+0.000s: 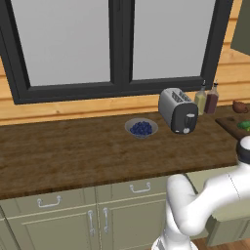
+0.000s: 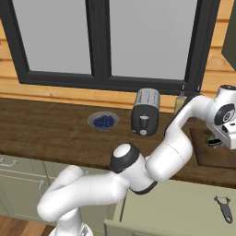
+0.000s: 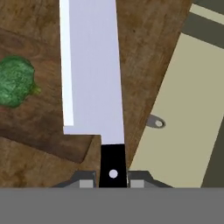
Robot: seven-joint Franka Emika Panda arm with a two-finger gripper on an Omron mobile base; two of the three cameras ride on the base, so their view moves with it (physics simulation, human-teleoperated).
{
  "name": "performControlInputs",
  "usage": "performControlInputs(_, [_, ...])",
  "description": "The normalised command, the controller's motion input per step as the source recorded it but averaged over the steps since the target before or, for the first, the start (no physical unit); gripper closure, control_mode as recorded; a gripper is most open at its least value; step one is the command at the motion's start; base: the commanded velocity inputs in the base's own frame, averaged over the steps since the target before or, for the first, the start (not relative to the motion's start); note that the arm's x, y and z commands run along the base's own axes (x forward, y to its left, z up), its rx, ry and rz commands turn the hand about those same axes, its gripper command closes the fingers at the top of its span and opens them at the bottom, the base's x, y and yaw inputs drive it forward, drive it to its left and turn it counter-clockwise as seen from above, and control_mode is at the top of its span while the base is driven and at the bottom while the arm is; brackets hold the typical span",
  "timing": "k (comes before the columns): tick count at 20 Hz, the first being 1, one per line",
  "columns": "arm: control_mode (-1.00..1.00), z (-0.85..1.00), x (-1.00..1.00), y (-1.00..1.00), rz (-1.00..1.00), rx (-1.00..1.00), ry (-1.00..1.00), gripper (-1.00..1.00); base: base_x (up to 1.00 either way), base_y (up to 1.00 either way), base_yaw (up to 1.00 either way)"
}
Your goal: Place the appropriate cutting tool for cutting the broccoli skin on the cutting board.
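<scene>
Gripper (image 3: 112,183) closed on the black handle of a knife (image 3: 92,70), blade running straight out from the fingers so it can be laid flat. Blade hangs over the near edge of the cutting board (image 3: 39,127), partly above bare counter (image 3: 140,52). Broccoli (image 3: 15,81) sits on the board, off to the blade's side and apart from it, which leaves room to set the knife down. A peeler (image 2: 224,207) lies in the open drawer, unused.

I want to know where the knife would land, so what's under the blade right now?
Under the knife blade lie the cutting board and bare counter. The broccoli sits on the board beside the blade, uncovered. Whatever lies directly beneath the blade is hidden.
</scene>
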Motion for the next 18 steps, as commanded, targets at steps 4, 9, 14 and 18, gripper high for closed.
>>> performControlInputs(4, [-1.00, -0.15, 0.52, 0.02, -0.11, 0.03, -0.03, 1.00, 0.00, 0.00, 0.00])
performControlInputs(9, [-1.00, -0.45, 0.94, 0.00, -0.28, 0.15, -0.06, 1.00, 0.00, 0.00, 0.00])
performControlInputs(14, [-1.00, -0.22, 0.38, -0.15, -0.11, 0.15, -0.01, 1.00, 0.00, 0.00, 0.00])
performControlInputs(18, [-1.00, -0.18, 0.17, -0.07, 0.00, 0.00, 0.00, 1.00, 0.00, 0.00, 0.00])
